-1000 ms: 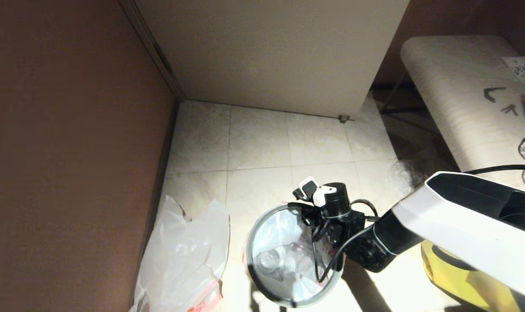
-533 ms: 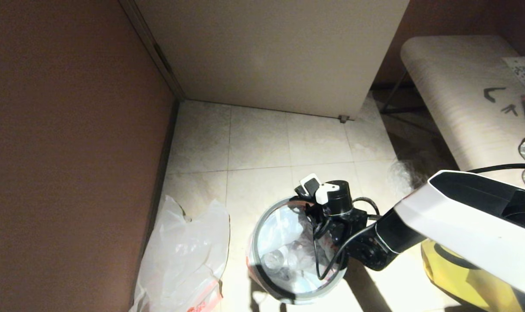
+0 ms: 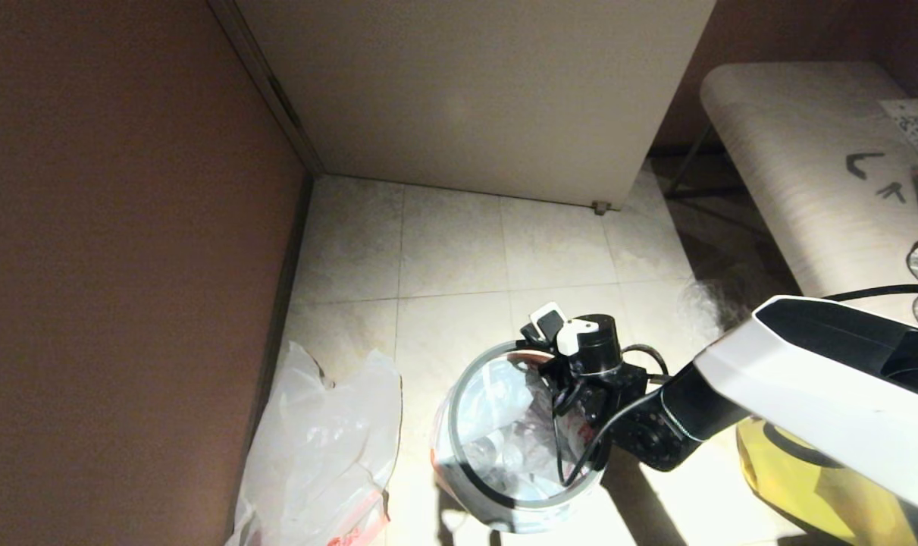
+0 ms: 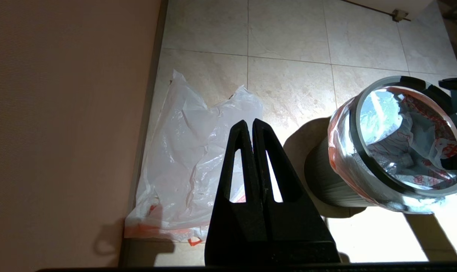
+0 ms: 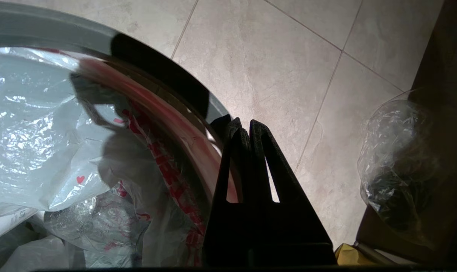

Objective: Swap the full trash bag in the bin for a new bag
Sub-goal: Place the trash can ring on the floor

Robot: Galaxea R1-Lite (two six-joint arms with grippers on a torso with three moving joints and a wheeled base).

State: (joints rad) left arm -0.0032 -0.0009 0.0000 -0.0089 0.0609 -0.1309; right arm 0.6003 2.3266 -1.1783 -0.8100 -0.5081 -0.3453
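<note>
The bin (image 4: 326, 177) is a small grey one standing on the tiles, with the full trash bag (image 3: 504, 447) inside it. Clear bottles show through the bag's red-printed plastic (image 5: 43, 124). The bag's edge is folded over the bin's mouth. The grey hoop (image 3: 459, 447) sits tilted over the mouth. My right gripper (image 5: 244, 126) is shut on the hoop's far edge (image 5: 168, 71). To the bin's left, along the wall, the new bag (image 3: 322, 447) lies limp on the floor. My left gripper (image 4: 252, 122) hangs shut and empty above that new bag (image 4: 190, 151).
A brown wall (image 3: 125, 265) closes the left side and a pale panel (image 3: 474, 91) the back. A yellow bag (image 3: 807, 485) lies right of the bin, under my right arm. A clear crinkly bag (image 5: 394, 166) with dark contents sits by a pale table (image 3: 807, 167).
My right gripper has shut on the hoop's far edge. The hoop now sits more tilted, and more of the bag's folded edge shows below it.
</note>
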